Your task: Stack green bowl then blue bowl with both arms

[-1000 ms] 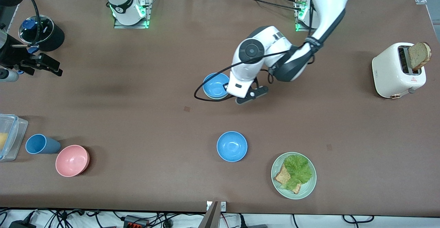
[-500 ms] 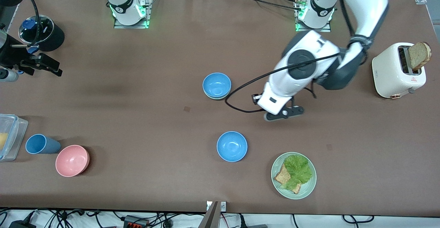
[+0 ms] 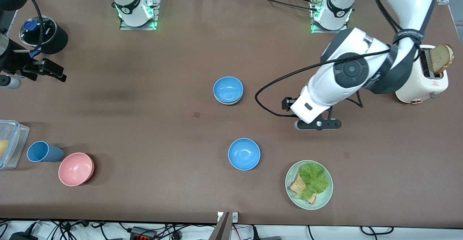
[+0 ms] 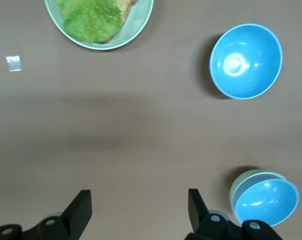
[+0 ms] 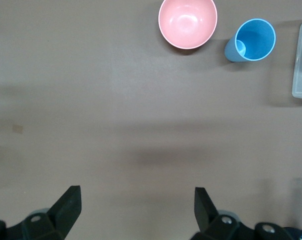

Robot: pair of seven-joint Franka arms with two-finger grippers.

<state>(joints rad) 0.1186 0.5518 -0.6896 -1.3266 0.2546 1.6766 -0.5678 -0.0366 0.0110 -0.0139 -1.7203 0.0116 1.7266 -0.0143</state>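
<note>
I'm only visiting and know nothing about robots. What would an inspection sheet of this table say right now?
Surface: brown table, bowls around the middle.
Job's things: blue bowl nested in green bowl, only the green rim showing; second blue bowl alone, nearer the camera.
Clutter: plate with lettuce and toast, pink bowl, blue cup, clear container, toaster with bread, black pot.
Grippers: left gripper open, empty, over bare table; right gripper open, empty, at the right arm's end.
Cables: black cable looping off the left arm.
Surroundings: wires along the table edges.
</note>
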